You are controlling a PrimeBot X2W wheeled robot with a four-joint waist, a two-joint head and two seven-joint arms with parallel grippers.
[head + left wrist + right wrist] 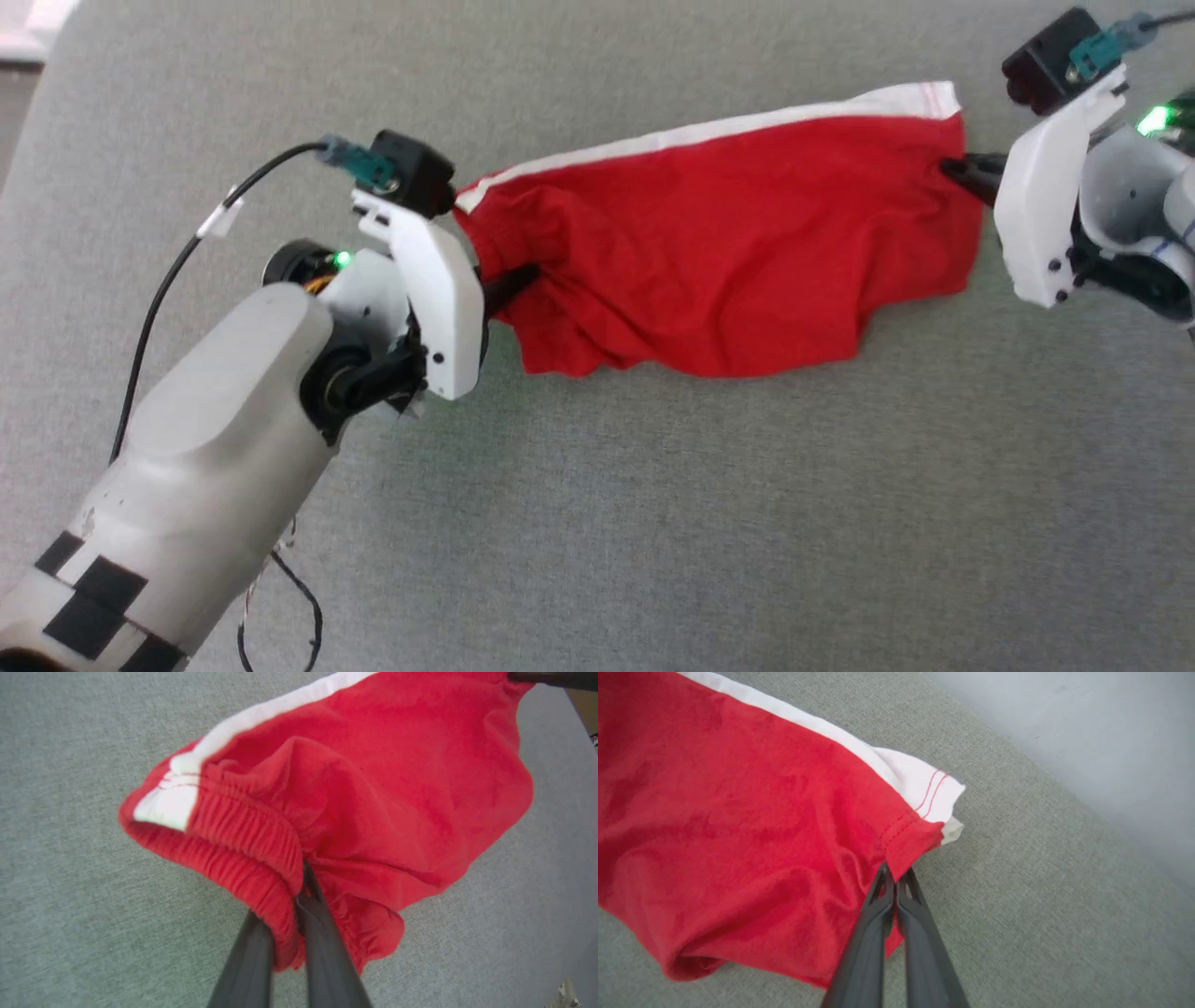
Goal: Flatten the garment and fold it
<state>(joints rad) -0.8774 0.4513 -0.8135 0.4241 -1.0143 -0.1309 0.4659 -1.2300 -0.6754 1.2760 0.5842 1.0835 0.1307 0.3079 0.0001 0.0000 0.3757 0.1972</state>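
The garment (738, 252) is bright red with a white side stripe and hangs stretched between my two grippers above the grey fabric surface. My left gripper (527, 277) is shut on its gathered waistband (247, 835), with folds bunched around the fingers (322, 933). My right gripper (952, 170) is shut on the hem edge (906, 835) near the white stripe end (929, 793). The garment's lower edge sags in wrinkles, and the stripe runs along its upper edge. The far right gripper tip (551, 677) shows at the top of the left wrist view.
A grey woven fabric surface (653, 513) spreads under everything. A pale wall or edge (1087, 732) borders it on the far side. A black cable (168, 289) loops off my left wrist.
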